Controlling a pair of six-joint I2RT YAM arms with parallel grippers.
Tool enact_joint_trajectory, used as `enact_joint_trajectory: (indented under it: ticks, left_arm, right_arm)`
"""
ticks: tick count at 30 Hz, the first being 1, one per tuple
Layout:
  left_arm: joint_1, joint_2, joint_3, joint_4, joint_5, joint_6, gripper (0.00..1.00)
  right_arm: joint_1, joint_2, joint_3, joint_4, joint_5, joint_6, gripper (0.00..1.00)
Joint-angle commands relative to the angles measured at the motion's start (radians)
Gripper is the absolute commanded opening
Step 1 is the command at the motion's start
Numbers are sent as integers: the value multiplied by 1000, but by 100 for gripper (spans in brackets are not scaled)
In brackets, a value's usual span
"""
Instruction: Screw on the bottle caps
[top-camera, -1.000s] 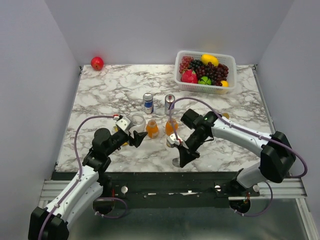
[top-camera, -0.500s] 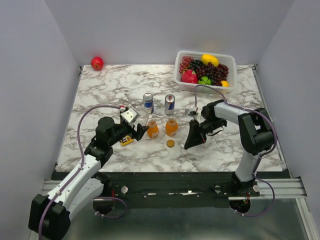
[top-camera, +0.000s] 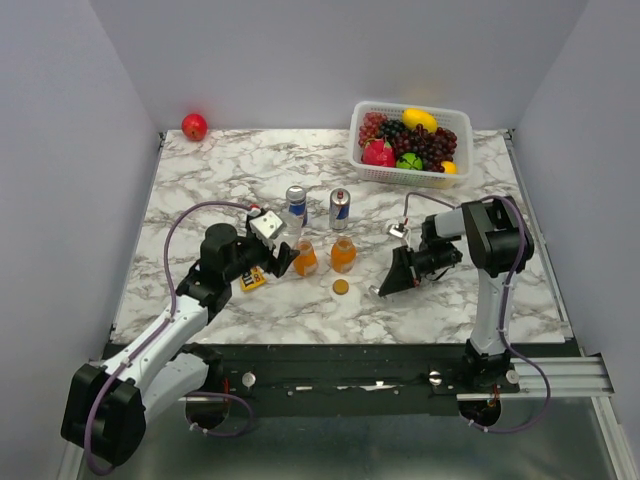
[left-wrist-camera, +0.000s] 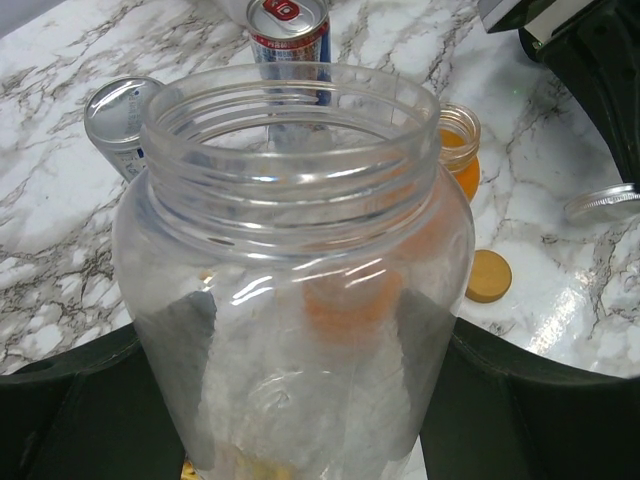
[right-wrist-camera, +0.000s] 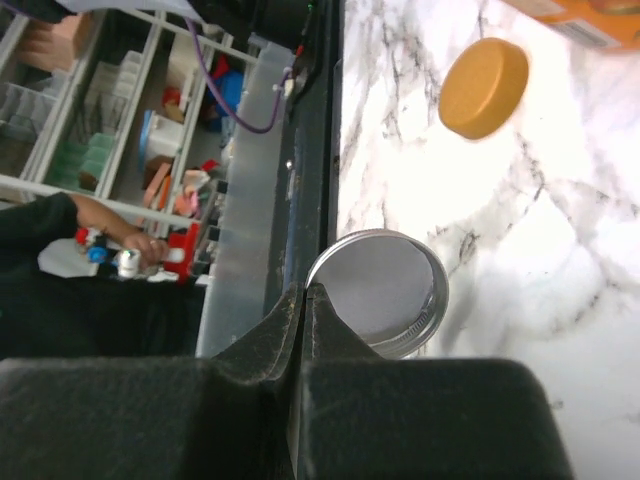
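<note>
**Jar** (left-wrist-camera: 300, 250): clear, uncapped, threaded mouth up. Long axis approx. upright. It sits left of bench (top-camera: 200, 190) centre, between the left fingers (top-camera: 281, 258), which are spread wide and clamped on its lower body.

**Lid** (right-wrist-camera: 378, 292): silver, hollow side toward the right wrist cam. The right fingers (right-wrist-camera: 302, 305) are pressed together on its near rim. I judge it pinched, not lying loose. It hangs low near the bench front, right of centre.

**Key relation:** the lid lies well to the right of the jar mouth and, I judge, below mouth level. The orange bottles (top-camera: 304, 259) stand between the two, both uncapped. One orange cap (top-camera: 341, 287) lies flat on the bench just in front of them. The cans (top-camera: 296, 205) stand behind.

**Next move (est.):** the right arm carries the lid, so it is the one to travel. I'd take it left and up, clear of the bottles, turn the hollow side down, then centre it on the jar axis before any twist. The left arm only steadies the jar.

**Risk:** a rim-only pinch may let the lid slip or seat crooked on the thread.
</note>
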Motion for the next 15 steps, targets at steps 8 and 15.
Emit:
enact_joint_trajectory:
  ticks: [8,15]
  left_arm:
    - [6,18,38,-29,2,42,0]
    - [6,26,43,-38,0,54,0]
  right_arm:
    - [-83,152,48,-187,-203,80,13]
    - [-86,72,39,-187,-187,39,16]
